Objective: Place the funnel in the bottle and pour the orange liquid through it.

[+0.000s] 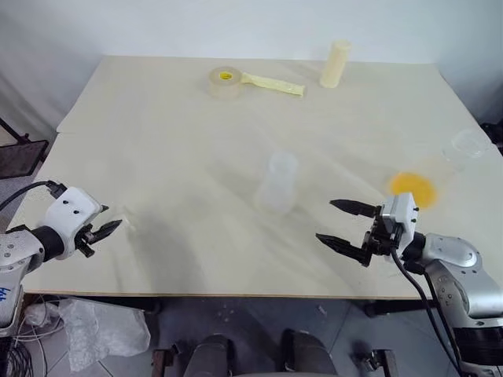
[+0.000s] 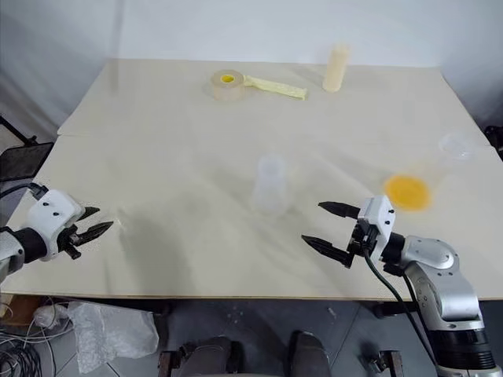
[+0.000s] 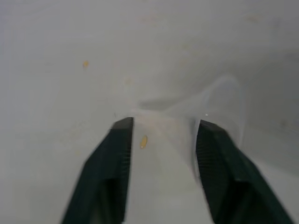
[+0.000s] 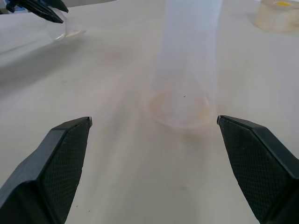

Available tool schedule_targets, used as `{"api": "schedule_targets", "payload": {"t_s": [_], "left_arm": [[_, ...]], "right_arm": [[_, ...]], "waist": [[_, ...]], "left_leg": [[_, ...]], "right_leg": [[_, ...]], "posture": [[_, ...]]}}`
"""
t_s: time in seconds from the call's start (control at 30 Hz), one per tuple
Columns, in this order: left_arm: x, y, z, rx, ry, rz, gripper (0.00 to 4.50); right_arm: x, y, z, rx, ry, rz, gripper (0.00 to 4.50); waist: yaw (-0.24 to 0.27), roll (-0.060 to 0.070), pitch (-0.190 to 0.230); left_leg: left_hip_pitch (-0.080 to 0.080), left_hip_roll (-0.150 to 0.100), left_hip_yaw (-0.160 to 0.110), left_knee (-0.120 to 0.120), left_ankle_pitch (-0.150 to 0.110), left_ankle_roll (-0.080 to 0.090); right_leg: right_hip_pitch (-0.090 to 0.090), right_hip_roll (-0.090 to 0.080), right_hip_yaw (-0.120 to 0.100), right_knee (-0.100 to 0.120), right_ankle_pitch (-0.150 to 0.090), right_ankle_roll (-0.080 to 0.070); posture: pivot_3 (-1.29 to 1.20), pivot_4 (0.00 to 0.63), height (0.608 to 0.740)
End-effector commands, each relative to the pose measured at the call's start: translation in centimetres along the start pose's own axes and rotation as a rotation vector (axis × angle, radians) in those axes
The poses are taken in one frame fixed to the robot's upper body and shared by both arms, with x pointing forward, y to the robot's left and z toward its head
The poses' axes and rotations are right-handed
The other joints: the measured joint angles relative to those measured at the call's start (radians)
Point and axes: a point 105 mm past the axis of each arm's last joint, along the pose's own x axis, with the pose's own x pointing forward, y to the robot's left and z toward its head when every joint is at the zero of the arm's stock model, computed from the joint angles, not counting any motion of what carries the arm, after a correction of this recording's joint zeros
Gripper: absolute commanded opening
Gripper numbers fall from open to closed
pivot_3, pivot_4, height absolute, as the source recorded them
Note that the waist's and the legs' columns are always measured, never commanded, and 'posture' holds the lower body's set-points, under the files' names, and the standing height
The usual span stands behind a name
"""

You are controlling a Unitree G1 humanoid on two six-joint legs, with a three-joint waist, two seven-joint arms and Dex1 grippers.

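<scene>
The left hand (image 1: 110, 228) is at the near left edge of the counter (image 1: 173, 141), its fingers narrowed around the funnel (image 3: 219, 112), which is faint and hard to see. The right hand (image 1: 339, 224) is wide open and empty, with the bottle (image 1: 278, 182) just beyond it. The orange liquid (image 1: 412, 186) is far right of it, in a barely visible container.

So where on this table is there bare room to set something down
Widest bare patch: the cream table between left hand and clear conical bottle. Crowded near the right edge: orange liquid, clear cup.
</scene>
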Motion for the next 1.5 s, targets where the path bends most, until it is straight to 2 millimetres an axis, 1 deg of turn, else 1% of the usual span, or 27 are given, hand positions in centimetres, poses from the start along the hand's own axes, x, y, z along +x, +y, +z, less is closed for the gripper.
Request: {"api": "schedule_targets", "payload": {"t_s": [0.03,0.07,0.1,0.23,0.3,0.33,0.47,0.57,0.63,0.77,0.83,0.9,0.97,1.03,1.1,1.17,1.3,1.5], "left_arm": [[-0.4,1.2,0.9,0.051,0.011,0.020,0.57],[-0.4,1.3,0.9,0.054,0.015,0.021,0.19],[-0.5,1.4,1.1,0.049,0.011,0.021,0.05],[-0.6,2.4,3.0,-0.007,-0.058,0.041,0.05],[-0.6,3.2,6.1,-0.117,-0.217,0.050,0.05],[-0.6,3.3,7.5,-0.159,-0.267,0.039,0.05],[-0.1,3.2,11.3,-0.237,-0.404,-0.026,0.05],[0.3,3.2,14.1,-0.262,-0.529,-0.071,0.05],[0.8,3.0,16.3,-0.276,-0.616,-0.115,0.05],[2.4,2.1,19.9,-0.325,-0.700,-0.242,0.05],[4.0,1.5,21.4,-0.395,-0.648,-0.329,0.05],[5.1,1.0,22.3,-0.443,-0.585,-0.396,0.05],[5.6,0.3,23.6,-0.457,-0.565,-0.466,0.05],[5.8,-0.5,25.5,-0.454,-0.560,-0.546,0.05],[6.1,-1.5,26.7,-0.470,-0.499,-0.642,0.05],[6.1,-2.3,27.4,-0.474,-0.440,-0.720,0.05],[6.1,-3.2,28.0,-0.459,-0.372,-0.806,0.05],[6.1,-3.6,29.1,-0.435,-0.312,-0.892,0.05]], "right_arm": [[-0.4,-0.1,1.3,-0.056,-0.035,-0.022,4.50],[-0.4,-0.1,1.3,-0.057,-0.035,-0.024,4.50],[-0.4,0.0,1.3,-0.058,-0.036,-0.026,4.50],[-0.3,0.0,1.4,-0.061,-0.040,-0.039,4.50],[-0.3,0.1,1.4,-0.062,-0.041,-0.040,4.50],[-0.4,0.2,1.5,-0.062,-0.041,-0.041,4.50],[-0.4,0.1,1.7,-0.070,-0.044,-0.052,4.50],[-0.5,0.0,2.0,-0.078,-0.052,-0.060,4.50],[-0.5,0.0,2.2,-0.080,-0.060,-0.064,4.50],[-0.4,-0.2,2.9,-0.108,-0.077,-0.077,4.50],[-0.2,-0.3,3.8,-0.128,-0.100,-0.080,4.50],[0.0,-0.3,4.4,-0.140,-0.115,-0.085,4.50],[0.1,-0.2,4.8,-0.150,-0.124,-0.089,4.50],[0.1,-0.1,5.2,-0.158,-0.132,-0.098,4.50],[-0.1,0.0,5.2,-0.163,-0.131,-0.112,4.50],[-0.3,0.1,5.2,-0.164,-0.128,-0.126,4.50],[-0.6,0.3,5.1,-0.163,-0.123,-0.146,4.50],[-1.1,0.6,4.8,-0.156,-0.114,-0.174,4.50]], "waist": [[-0.002,0.000,0.000],[-0.002,0.000,0.000],[-0.002,0.000,0.000],[0.000,0.000,0.000],[0.004,0.000,0.000],[0.005,0.000,0.000],[-0.002,-0.001,-0.001],[-0.003,-0.001,-0.001],[0.001,-0.001,-0.001],[0.002,-0.001,-0.001],[0.003,-0.002,-0.001],[-0.001,-0.002,-0.001],[-0.002,-0.002,-0.001],[-0.003,-0.002,0.000],[-0.002,-0.002,0.000],[-0.001,-0.002,0.000],[-0.003,-0.002,0.000],[-0.001,-0.002,0.000]], "left_leg": [[0.000,0.000,0.000,0.000,0.000,0.000],[0.000,0.000,0.000,0.000,0.000,0.000],[0.000,0.000,0.000,0.000,0.000,0.000],[0.000,0.000,0.000,0.000,0.000,0.000],[0.000,0.000,0.000,0.000,0.000,0.000],[-0.001,0.000,0.000,0.001,0.000,0.000],[0.000,-0.001,-0.002,0.002,0.000,0.000],[0.000,-0.005,-0.002,0.001,0.000,0.000],[0.000,-0.006,-0.002,0.002,0.000,0.000],[-0.001,-0.007,-0.002,0.003,0.000,0.000],[-0.001,-0.008,-0.002,0.003,0.000,0.000],[-0.001,-0.008,-0.001,0.004,0.000,0.000],[-0.001,-0.008,-0.002,0.003,0.000,0.000],[-0.001,-0.008,-0.001,0.003,0.000,0.000],[-0.002,-0.009,-0.001,0.003,0.000,0.000],[-0.003,-0.009,0.000,0.003,0.000,0.000],[-0.002,-0.009,0.001,0.002,0.000,0.000],[-0.003,-0.009,0.001,0.003,0.000,0.000]], "right_leg": [[0.000,0.000,0.000,0.000,0.000,0.000],[0.000,0.000,0.000,0.000,0.000,0.000],[0.000,0.000,0.000,0.000,0.000,0.000],[0.000,0.000,0.000,0.000,0.000,0.000],[0.000,0.000,0.000,0.000,0.000,0.000],[0.000,0.000,0.000,0.001,0.000,0.000],[0.000,0.000,0.000,0.003,0.000,0.000],[0.000,0.000,0.000,0.003,0.000,0.000],[0.000,0.000,0.000,0.002,0.000,0.000],[0.001,-0.001,0.000,0.003,0.000,0.000],[0.001,-0.001,0.000,0.004,0.000,0.000],[0.001,-0.001,0.000,0.004,0.000,0.000],[0.000,-0.001,-0.001,0.005,0.000,0.000],[0.000,-0.001,-0.001,0.007,0.000,0.000],[-0.001,-0.001,-0.001,0.006,0.000,0.000],[-0.001,-0.001,-0.001,0.006,0.000,0.000],[-0.001,-0.001,-0.001,0.006,0.000,0.000],[-0.001,-0.001,-0.001,0.007,0.000,0.000]], "posture": [[0.00,0.150,0.740],[0.00,0.150,0.740],[0.00,0.150,0.740],[0.00,0.150,0.740],[0.00,0.150,0.740],[0.00,0.150,0.740],[0.00,0.150,0.740],[0.00,0.150,0.740],[0.00,0.150,0.740],[0.00,0.150,0.740],[0.00,0.150,0.740],[0.00,0.150,0.740],[0.00,0.150,0.740],[0.00,0.150,0.740],[0.00,0.150,0.740],[0.00,0.150,0.740],[0.00,0.150,0.740],[0.00,0.150,0.740]]}}
